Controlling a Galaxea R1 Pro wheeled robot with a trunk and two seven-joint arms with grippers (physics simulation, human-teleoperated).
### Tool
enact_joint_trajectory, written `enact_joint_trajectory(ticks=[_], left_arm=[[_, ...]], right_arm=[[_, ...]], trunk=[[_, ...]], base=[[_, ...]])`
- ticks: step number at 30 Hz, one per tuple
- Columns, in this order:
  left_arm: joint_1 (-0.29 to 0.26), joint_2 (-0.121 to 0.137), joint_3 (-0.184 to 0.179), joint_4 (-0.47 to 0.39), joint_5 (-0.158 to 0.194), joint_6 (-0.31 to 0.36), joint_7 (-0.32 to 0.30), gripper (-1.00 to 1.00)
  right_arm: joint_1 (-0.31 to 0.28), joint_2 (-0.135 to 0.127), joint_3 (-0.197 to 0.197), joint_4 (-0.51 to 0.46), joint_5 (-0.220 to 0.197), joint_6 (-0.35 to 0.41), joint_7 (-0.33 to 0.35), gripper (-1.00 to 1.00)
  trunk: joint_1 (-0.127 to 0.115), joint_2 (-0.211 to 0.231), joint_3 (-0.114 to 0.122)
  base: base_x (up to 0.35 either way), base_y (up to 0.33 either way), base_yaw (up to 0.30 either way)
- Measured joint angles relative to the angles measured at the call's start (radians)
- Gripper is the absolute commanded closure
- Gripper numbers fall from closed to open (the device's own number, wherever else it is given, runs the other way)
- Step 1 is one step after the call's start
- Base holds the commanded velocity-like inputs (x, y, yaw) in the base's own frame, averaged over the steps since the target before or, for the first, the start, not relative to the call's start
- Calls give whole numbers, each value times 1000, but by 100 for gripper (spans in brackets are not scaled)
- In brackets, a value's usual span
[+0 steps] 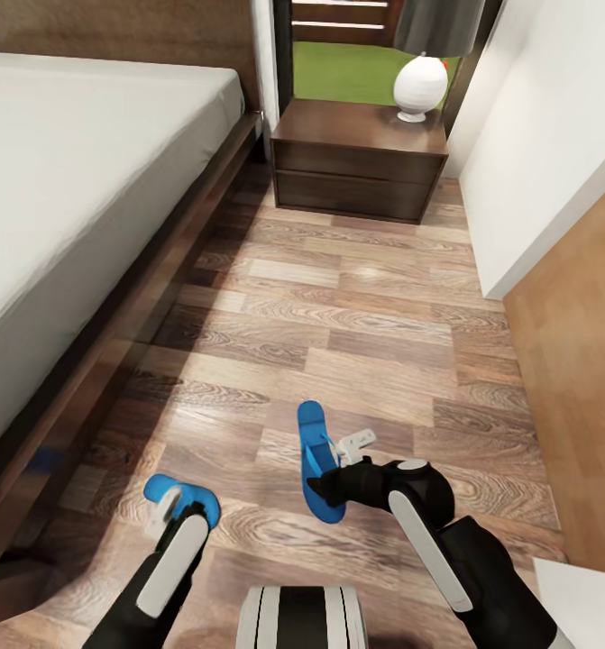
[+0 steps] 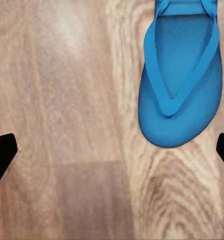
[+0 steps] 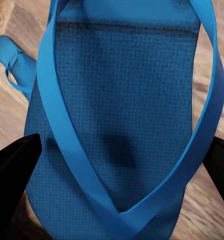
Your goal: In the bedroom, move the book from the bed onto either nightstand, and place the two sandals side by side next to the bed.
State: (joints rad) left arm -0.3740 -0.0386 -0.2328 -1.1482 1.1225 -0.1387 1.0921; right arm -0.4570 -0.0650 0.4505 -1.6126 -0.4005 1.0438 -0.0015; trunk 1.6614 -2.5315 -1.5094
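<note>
Bedroom scene, seen from the head camera: bed (image 1: 77, 189) along the left of the frame, grey mattress on a dark wooden frame; nightstand (image 1: 360, 162) at top centre, against the window, bearing a white lamp (image 1: 419, 86) with a grey shade. Plank floor (image 1: 338, 315) between them, a white wall (image 1: 554, 135) at right. Two blue sandals on the floor in the lower part of the frame, well apart from each other. Left sandal (image 1: 183, 498) at lower left, near the bed frame, partly hidden behind the left end effector (image 1: 171, 523); in the left wrist view, the same sandal (image 2: 181, 75) flat on the planks at upper right, toe end rounded, Y-strap visible, with the dark fingertips (image 2: 1, 155) spread wide at both edges of the frame and touching nothing. Right sandal (image 1: 318, 460) at lower centre, lengthwise up the frame, with the right end effector (image 1: 338, 469) directly at it from the right. In the right wrist view, that sandal (image 3: 122, 130) very close, sole and strap across most of the frame, dark fingertips (image 3: 14, 165) spread on either side of it; contact with the sole not clear. Other sandal (image 3: 14, 60) small at the upper left of that view. No book to be made out on the visible mattress.
</note>
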Motion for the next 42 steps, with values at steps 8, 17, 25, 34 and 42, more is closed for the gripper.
enact_joint_trajectory(ticks=[8, 17, 25, 34, 42], left_arm=[[76, 24, -3, -63, -51, 9, 8, -100], [136, 102, -6, -131, -67, 97, 25, -100], [167, 147, -7, -136, -63, 169, 19, -100], [220, 187, -2, -121, -63, 323, -88, -100], [280, 221, 2, -120, -53, 333, -157, -100]], right_arm=[[-2, -1, 2, 2, 0, 0, 1, 100], [-2, -3, 3, 2, 0, 0, 1, 100], [-1, -2, 25, 2, 0, 0, 1, 100], [-4, 7, 46, 33, 2, 0, 1, 100], [-13, 8, 48, 85, 3, 0, 2, 100]], trunk=[[0, 0, 0], [0, 0, 0], [0, 0, 0], [0, 0, 0], [0, 0, 0]], base=[[0, 0, 214], [0, 0, 276], [0, 0, 283], [0, 0, 284], [0, 0, 284]])
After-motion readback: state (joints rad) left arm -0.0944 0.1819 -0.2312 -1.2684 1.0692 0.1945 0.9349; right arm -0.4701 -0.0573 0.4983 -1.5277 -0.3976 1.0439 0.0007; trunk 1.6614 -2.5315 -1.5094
